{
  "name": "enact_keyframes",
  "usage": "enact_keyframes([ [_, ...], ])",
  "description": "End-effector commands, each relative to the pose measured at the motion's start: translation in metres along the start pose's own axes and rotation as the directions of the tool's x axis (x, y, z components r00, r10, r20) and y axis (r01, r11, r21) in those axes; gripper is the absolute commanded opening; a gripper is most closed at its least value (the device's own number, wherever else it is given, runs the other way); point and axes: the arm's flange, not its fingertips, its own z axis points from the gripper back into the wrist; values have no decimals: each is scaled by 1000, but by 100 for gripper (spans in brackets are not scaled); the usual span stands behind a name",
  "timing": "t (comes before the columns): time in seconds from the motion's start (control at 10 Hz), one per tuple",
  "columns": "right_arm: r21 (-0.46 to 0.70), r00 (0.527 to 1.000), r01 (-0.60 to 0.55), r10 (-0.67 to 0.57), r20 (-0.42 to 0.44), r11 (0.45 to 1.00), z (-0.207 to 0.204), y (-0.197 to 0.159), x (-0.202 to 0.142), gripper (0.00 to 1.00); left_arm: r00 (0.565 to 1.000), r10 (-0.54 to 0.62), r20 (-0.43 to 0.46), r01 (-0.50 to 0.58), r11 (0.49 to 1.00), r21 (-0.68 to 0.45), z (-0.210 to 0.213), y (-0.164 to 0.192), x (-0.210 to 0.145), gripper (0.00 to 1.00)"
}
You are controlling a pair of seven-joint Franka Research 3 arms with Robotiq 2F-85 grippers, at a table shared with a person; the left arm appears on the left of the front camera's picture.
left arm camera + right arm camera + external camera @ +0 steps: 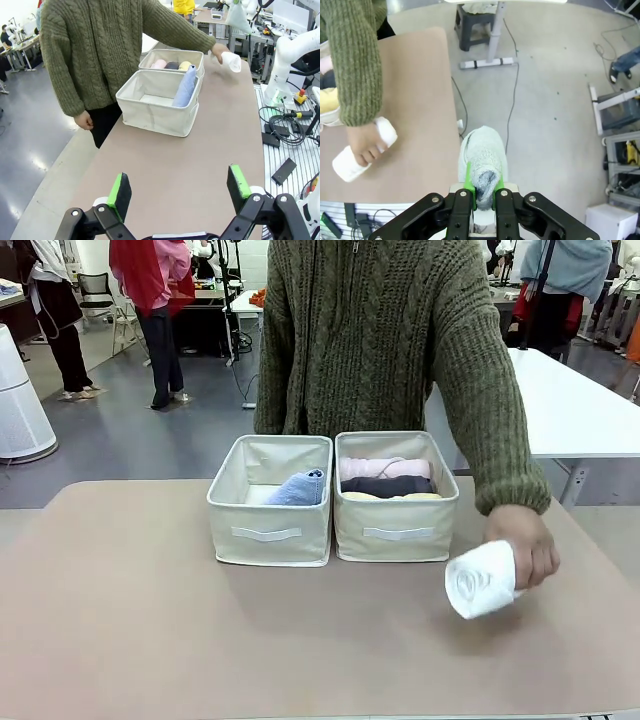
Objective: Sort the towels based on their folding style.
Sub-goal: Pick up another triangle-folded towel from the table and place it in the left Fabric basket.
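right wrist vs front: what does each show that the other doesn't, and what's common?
Right wrist, not front: right fingers shut on the grey-green towel, out past the table edge, above the floor. Front, not right wrist: left bin with the blue towel inside. Both: the person's hand gripping the white towel at the table.

No legible writing.
Towels [298, 490], bins [250, 512] with blank white tabs [266, 534], and bench [120, 620] carry no readable print.
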Motion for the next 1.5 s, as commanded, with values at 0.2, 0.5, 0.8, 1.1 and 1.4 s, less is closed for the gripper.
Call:
enact_keyframes([
  [0.2,16,1000,-8,8,14,1000,-1,5,8,3,1000,-12,-5,12,1000,-7,2,-3,0,100],
  [0.5,31,999,-47,46,16,998,-4,16,16,3,1000,-12,-5,12,1000,-7,2,-3,0,100],
  [0.8,57,973,-227,229,-20,972,-24,78,62,3,1000,-12,-5,12,1000,-7,2,-3,0,100],
  [1.1,103,897,-429,437,-66,897,-51,180,125,3,1000,-12,-5,12,1000,-7,2,-3,0,100],
  [1.4,175,849,-501,520,-88,848,-75,229,146,3,1000,-12,-5,12,1000,-7,2,-3,0,100],
])
